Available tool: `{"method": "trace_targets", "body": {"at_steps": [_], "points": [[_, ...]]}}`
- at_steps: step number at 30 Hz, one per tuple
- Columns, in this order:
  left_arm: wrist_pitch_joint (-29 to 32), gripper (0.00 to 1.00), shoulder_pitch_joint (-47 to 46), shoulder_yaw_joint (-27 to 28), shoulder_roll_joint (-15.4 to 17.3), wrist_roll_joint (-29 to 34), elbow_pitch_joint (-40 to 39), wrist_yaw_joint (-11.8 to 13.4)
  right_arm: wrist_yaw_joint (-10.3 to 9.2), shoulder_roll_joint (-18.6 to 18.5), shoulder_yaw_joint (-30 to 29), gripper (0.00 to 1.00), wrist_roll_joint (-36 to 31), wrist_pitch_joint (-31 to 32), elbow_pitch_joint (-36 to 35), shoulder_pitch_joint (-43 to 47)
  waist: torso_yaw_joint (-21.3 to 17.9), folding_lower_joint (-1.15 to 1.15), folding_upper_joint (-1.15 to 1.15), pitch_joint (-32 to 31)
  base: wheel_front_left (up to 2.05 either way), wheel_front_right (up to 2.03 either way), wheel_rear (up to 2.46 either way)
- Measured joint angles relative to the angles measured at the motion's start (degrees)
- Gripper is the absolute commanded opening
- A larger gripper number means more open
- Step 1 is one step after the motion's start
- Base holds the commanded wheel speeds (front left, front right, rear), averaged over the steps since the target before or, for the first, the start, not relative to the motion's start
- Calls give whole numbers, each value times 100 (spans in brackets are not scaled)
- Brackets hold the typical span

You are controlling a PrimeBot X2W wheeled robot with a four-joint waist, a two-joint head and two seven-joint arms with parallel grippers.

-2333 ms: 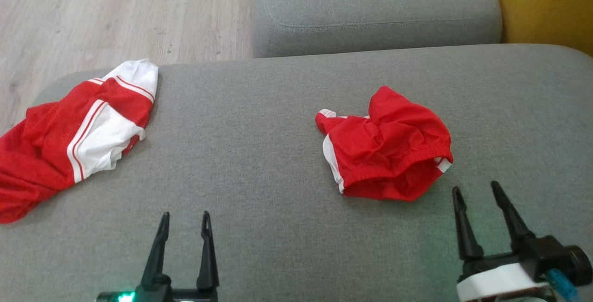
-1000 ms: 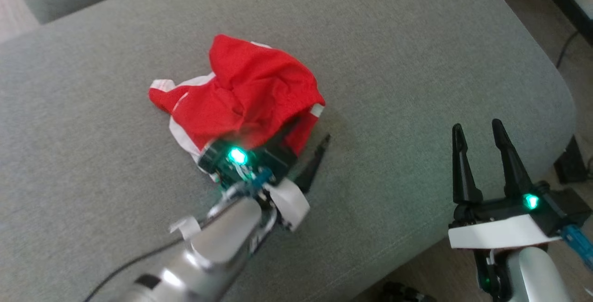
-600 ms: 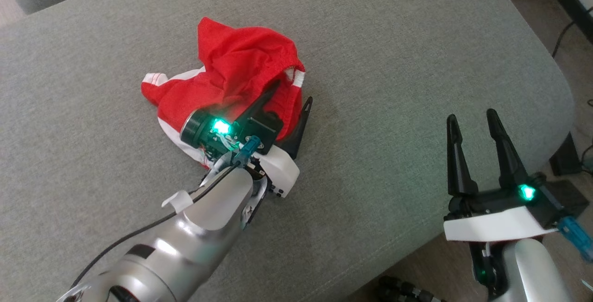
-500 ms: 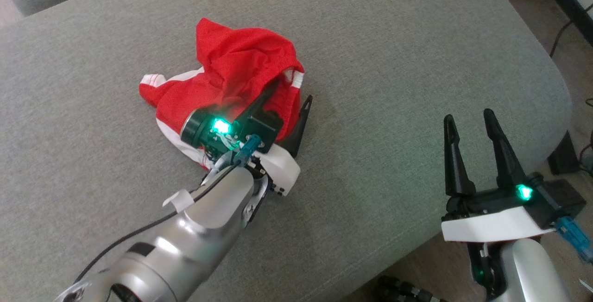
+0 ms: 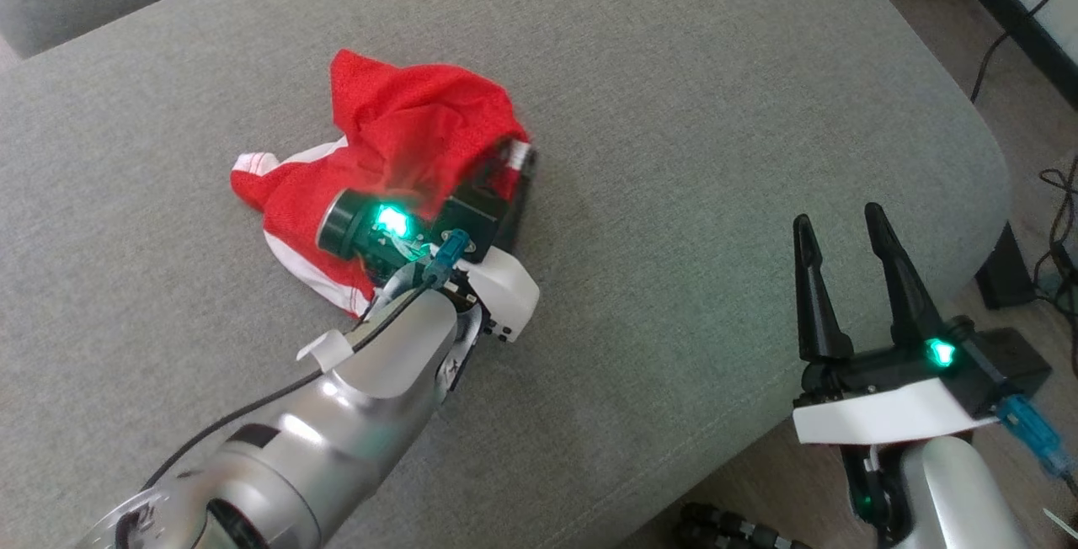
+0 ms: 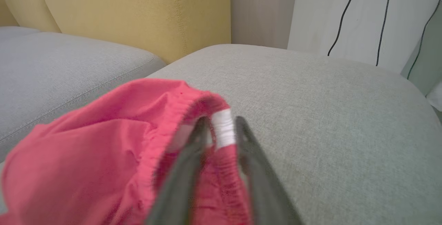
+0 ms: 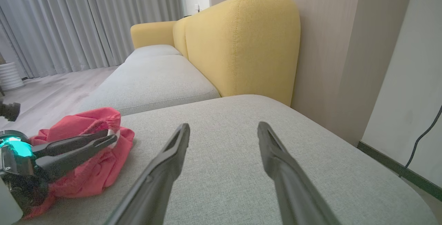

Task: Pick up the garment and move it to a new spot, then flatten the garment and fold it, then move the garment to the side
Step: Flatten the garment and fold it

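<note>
A crumpled red garment [image 5: 404,128] with white trim lies on the grey sofa cushion [image 5: 716,111]. My left gripper [image 5: 515,163] reaches into its right edge. In the left wrist view, my left gripper [image 6: 222,125] has its fingers pinched on the elastic waistband of the garment [image 6: 86,156], a white patch showing between them. The right wrist view shows the left gripper [image 7: 112,138] from the side, its fingers together on the garment [image 7: 93,173]. My right gripper [image 5: 834,225] hovers open and empty over the cushion's right front corner, well to the right of the garment, its jaws [image 7: 222,128] spread.
The cushion's rounded edge drops off at the right, near my right gripper. Cables [image 5: 1057,195] lie on the floor beyond it. A yellow backrest [image 7: 241,45] rises behind the cushion. A second grey cushion [image 7: 152,80] adjoins it on the far side.
My left gripper's fingers, spread around the garment's edge half a second ago, have come together on the waistband. The head camera has drifted slightly. The right gripper stays open.
</note>
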Motion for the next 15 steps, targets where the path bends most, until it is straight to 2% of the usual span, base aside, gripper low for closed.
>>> {"method": "trace_targets", "body": {"at_steps": [11,15], "points": [[-7,0,-327,78,1,-103,-857,-1301,0,-1,7,100,-1,0,13,73,128,0,0,-415,0,0,0],[-8,0,-1003,358,-14,-165,-1314,-1538,0,-2,-36,100,-24,0,13,264,281,0,0,-672,0,0,0]]}}
